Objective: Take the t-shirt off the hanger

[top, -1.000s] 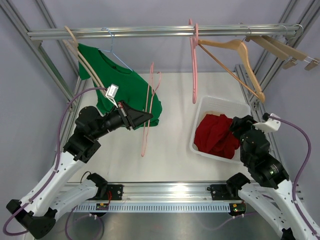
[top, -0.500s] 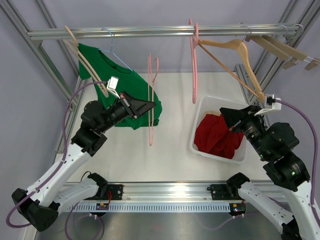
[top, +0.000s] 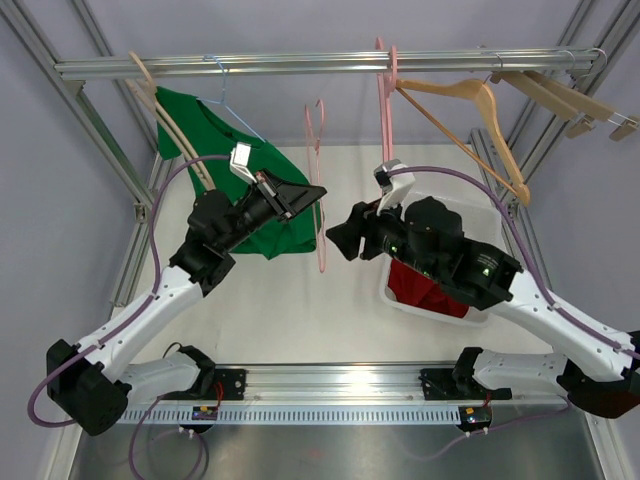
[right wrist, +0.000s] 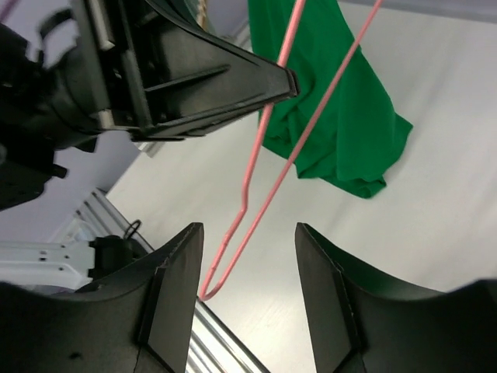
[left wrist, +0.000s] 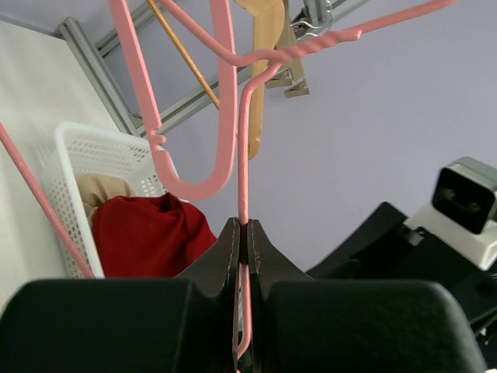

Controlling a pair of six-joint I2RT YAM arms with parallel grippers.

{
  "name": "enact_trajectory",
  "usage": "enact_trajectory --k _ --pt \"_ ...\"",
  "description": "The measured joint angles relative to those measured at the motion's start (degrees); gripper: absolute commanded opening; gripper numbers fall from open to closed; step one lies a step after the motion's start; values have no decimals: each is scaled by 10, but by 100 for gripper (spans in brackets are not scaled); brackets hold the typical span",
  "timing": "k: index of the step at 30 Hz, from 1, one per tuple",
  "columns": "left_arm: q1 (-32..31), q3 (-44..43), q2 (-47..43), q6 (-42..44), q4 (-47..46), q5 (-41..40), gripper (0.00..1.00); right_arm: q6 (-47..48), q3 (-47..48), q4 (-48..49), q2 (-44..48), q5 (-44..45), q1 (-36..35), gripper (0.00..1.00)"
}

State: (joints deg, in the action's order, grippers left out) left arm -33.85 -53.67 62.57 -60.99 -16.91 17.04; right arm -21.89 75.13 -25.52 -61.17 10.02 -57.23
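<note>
Hanger [left wrist: 242,179], pink and bare, has risen in the clenched left end effector [top: 318,190]. The right end effector [right wrist: 247,227], fingers spread, has swung from the basket [left wrist: 74,179] toward it. The green t-shirt [top: 210,135] hangs far left, seemingly next.

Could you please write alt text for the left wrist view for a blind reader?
The black left gripper is shut on a thin pink wire hanger rising against a lilac wall. Behind, a white plastic mesh basket holds a red garment.
</note>
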Motion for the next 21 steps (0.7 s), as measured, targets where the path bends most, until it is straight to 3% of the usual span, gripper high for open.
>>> enact_trajectory --k 7,10,14,15,18,19,21 --pt "-11 -1 -2 -11 -35 -4 0 24 36 -9 -59 85 -53 59" --pt "-11 -1 -2 -15 -45 -6 0 34 61 -10 -89 127 -81 54" --pt "-11 -1 -3 -19 -52 -8 0 45 80 -22 -119 194 -104 42" --pt "-11 -1 -3 -20 -54 -8 0 46 83 -28 -124 210 -108 26" --pt "-11 -1 -3 -20 -56 -8 0 49 89 -42 -136 261 -118 3" --pt "-11 1 -4 -19 -58 -8 3 48 89 -48 -136 282 -120 0" --pt "-11 5 -9 -19 -58 -9 20 47 89 -52 -136 296 -122 0"
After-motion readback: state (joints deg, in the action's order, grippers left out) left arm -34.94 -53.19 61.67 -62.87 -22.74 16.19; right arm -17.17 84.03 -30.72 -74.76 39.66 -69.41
